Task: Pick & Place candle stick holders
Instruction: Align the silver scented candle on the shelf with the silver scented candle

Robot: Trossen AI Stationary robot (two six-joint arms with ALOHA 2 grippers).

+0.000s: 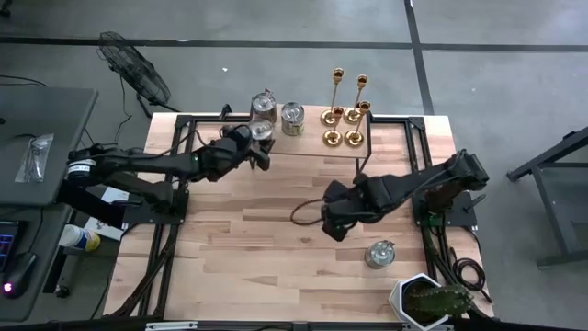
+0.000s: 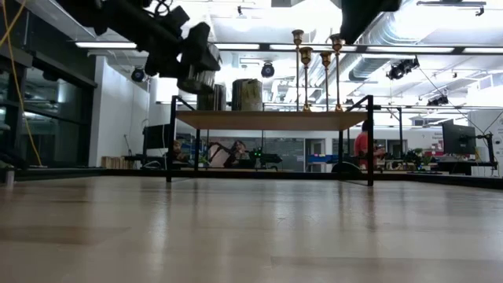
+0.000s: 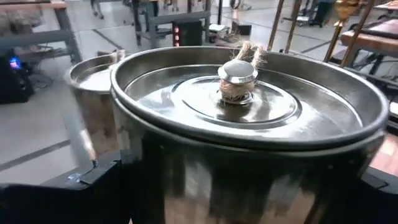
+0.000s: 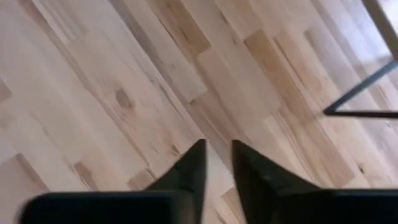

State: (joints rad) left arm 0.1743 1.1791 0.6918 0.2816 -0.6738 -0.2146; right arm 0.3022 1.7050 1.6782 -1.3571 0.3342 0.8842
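Note:
Several gold candle stick holders (image 1: 343, 138) (image 2: 314, 55) stand on their round bases at the right end of a raised wooden shelf (image 2: 271, 119) at the table's far edge. My left gripper (image 1: 259, 138) (image 3: 249, 199) is by the shelf's left end, shut on a silver lidded jar (image 1: 261, 131) (image 2: 196, 79) held in the air. My right gripper (image 1: 329, 228) (image 4: 217, 149) hangs over bare table in front of the shelf. It points steeply down, its fingertips a narrow gap apart with nothing between them, well short of the holders. My left gripper clasps the silver jar's round side wall (image 3: 186, 168) between its two fingers, below the lid's rim. The fingers come almost level from the table's left side. The jar is lifted clear, roughly upright, with its lid and twine-wrapped knob (image 3: 237, 81) on top.
Two more silver jars (image 1: 265, 101) (image 1: 292, 118) stand on the shelf's left part. Another jar (image 1: 379, 253) sits on the table near the right edge, with a potted plant (image 1: 427, 299) at the near right corner. The table's near left half is bare wood.

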